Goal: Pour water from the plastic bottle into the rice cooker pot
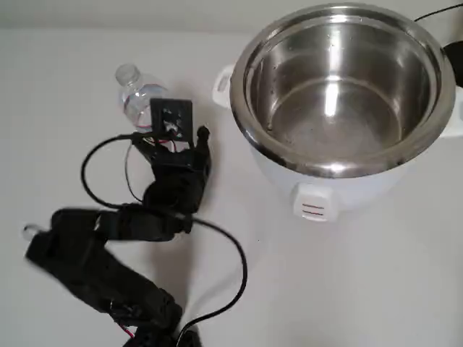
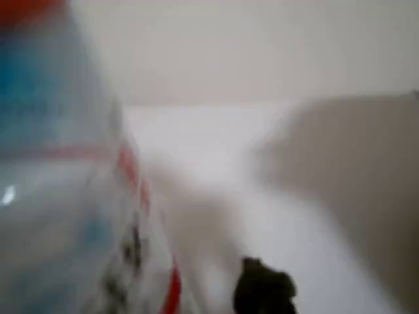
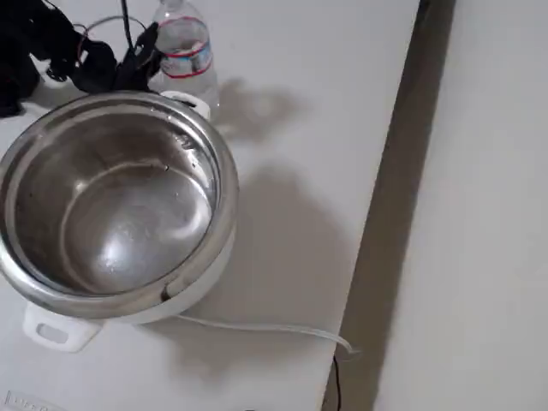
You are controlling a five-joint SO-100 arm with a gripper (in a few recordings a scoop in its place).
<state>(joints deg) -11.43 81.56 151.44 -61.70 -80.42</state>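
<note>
A white table (image 1: pixel 376 289) is being viewed from above, with a black robot arm (image 1: pixel 108 246) being stretched up from the lower left edge toward a small bottle. The plastic bottle (image 1: pixel 137 97) is being kept upright on the table, well to the left of the cooker, its open mouth pointing up so that nothing is being spilled. The gripper (image 1: pixel 170 126) is being held right against the bottle's side, at the level of the label; in the fixed view its dark fingers (image 3: pixel 141 56) are being pressed close to the bottle (image 3: pixel 182 47), just beside the label band. Whether the fingers are being closed on the bottle or merely held apart around it cannot be told, since the wrist camera mount is hiding them from above.

In the blurred wrist view, the bottle (image 2: pixel 65 163) is being shown very near at the left, with one dark fingertip (image 2: pixel 262 288) at the bottom edge.

The rice cooker pot (image 1: pixel 343 87) is being left open and lidless at the upper right, its shiny steel bowl facing up, apparently ready for water to be received. No water can be made out in it. The step in hand is judged to be the grasping of the bottle, before lifting and tipping.
</note>
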